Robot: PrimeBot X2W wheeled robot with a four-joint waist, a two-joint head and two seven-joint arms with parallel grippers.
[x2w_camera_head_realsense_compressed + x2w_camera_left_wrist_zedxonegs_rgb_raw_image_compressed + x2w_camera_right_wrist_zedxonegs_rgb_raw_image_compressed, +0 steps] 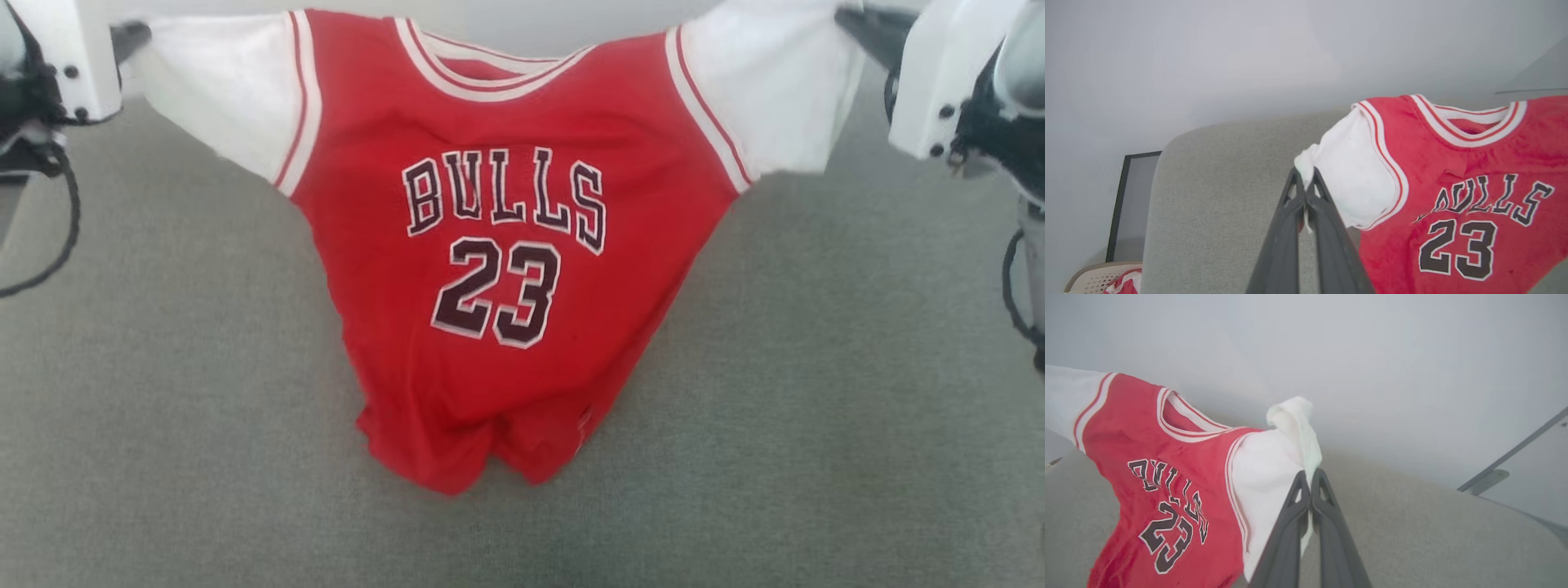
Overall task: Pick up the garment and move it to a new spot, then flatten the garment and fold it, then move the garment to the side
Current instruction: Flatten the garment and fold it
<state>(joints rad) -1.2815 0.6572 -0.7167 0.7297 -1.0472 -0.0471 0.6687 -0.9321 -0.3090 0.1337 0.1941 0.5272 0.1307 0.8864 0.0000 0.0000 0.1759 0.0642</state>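
The garment, a red jersey with white sleeves and dark "BULLS 23" lettering, hangs stretched between both arms above the grey surface. Only its bunched lower hem touches down. My left gripper is shut on the tip of one white sleeve; in the head view it pinches that sleeve at the upper left. My right gripper is shut on the other white sleeve, at the upper right of the head view. The garment faces the head camera, chest lettering upright.
The grey fabric surface spreads out on all sides under the garment. A pale wall stands behind it. At the left wrist view's lower left are a dark framed panel and a perforated basket holding red-and-white cloth.
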